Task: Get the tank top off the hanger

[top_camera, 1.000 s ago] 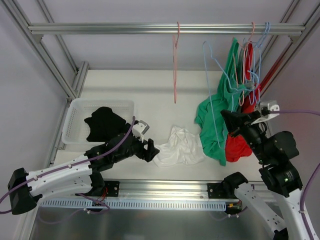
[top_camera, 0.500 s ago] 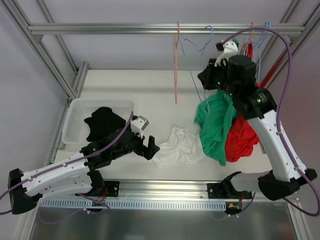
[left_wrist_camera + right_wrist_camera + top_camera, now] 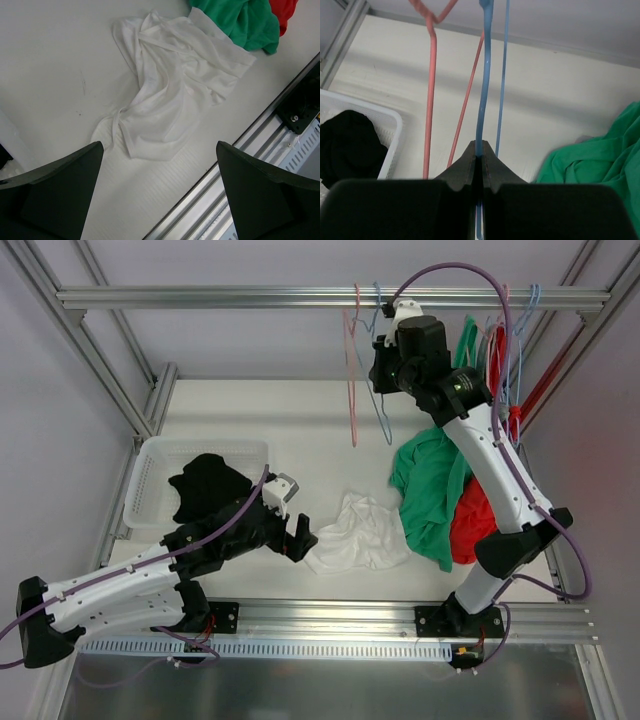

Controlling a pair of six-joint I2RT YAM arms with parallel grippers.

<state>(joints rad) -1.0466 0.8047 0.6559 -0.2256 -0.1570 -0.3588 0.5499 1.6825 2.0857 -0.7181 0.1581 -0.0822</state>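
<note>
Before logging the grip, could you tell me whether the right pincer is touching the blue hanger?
Touching. The right wrist view shows the right pincer shut on the blue hanger.

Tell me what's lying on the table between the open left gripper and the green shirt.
A crumpled white tank top lies between the left gripper and the green shirt, seen in the top view.

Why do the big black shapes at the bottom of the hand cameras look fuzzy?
In the left wrist view, the fingers sit so close to the lens that they blur, while the white tank top stays sharp. In the right wrist view, the shut right gripper is soft-edged too, and the blue hanger it pinches looks slightly soft. The top view is evenly lit, with no glare.
</note>
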